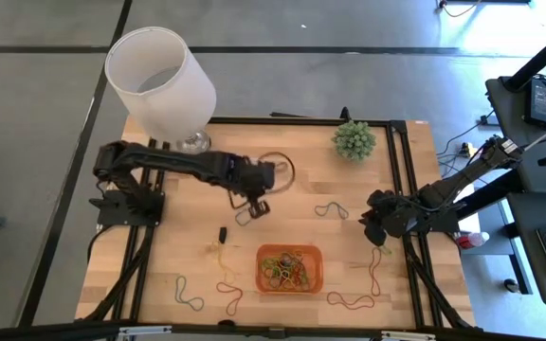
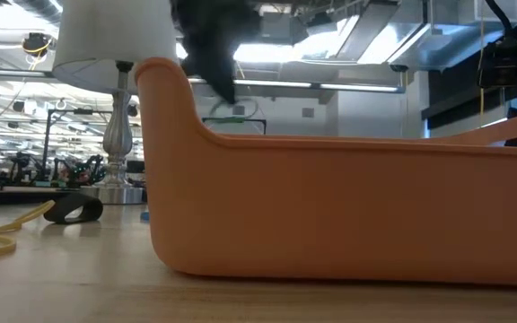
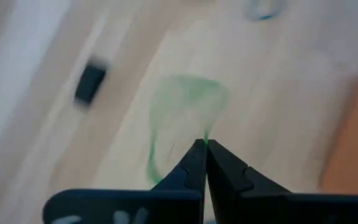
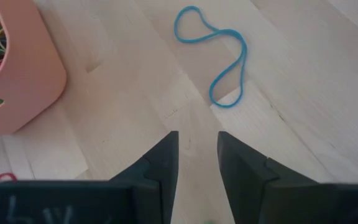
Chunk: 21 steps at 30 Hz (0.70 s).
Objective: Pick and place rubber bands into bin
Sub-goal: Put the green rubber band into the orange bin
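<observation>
risk: the green rubber band (image 3: 185,109), thin and limp, could slip from my left gripper (image 3: 204,148), whose tips pinch only its edge above the table, up-left of the bin (image 1: 290,269). my right gripper (image 4: 197,146) waits parted and empty near a blue band (image 4: 219,53).

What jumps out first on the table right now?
The orange bin, near the front edge at centre, already holds a colourful tangle of bands. Behind it, the left gripper is shut on a green rubber band over mid-table. A big white lampshade dominates the far left corner.
</observation>
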Available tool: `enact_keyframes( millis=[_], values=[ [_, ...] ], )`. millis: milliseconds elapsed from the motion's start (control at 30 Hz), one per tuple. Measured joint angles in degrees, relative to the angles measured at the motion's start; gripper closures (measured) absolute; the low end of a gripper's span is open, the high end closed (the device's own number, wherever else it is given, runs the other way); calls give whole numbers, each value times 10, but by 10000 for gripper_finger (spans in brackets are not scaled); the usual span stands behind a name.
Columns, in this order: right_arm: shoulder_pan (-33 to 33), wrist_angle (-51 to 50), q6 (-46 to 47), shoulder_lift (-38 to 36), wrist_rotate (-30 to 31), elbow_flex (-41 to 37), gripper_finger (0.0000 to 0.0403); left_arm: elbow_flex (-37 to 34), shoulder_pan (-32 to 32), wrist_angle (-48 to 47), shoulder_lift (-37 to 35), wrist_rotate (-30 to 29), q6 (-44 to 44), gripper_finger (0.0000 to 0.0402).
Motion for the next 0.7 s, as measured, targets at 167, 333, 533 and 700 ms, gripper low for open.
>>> enact_keyframes(
  millis=[167, 333, 533, 700],
  values=[
    [0, 0, 0, 0, 2, 0, 289, 74, -71, 7, 21, 4, 105, 399],
    [0, 0, 0, 0, 2, 0, 289, 103, -109, 6, 69, 4, 135, 399],
    [0, 4, 0, 0, 2, 0, 289, 104, -149, 47, 147, 91, 138, 399],
    [0, 3, 0, 0, -2, 0, 289, 105, -180, 106, 204, 133, 137, 399]
  ],
)
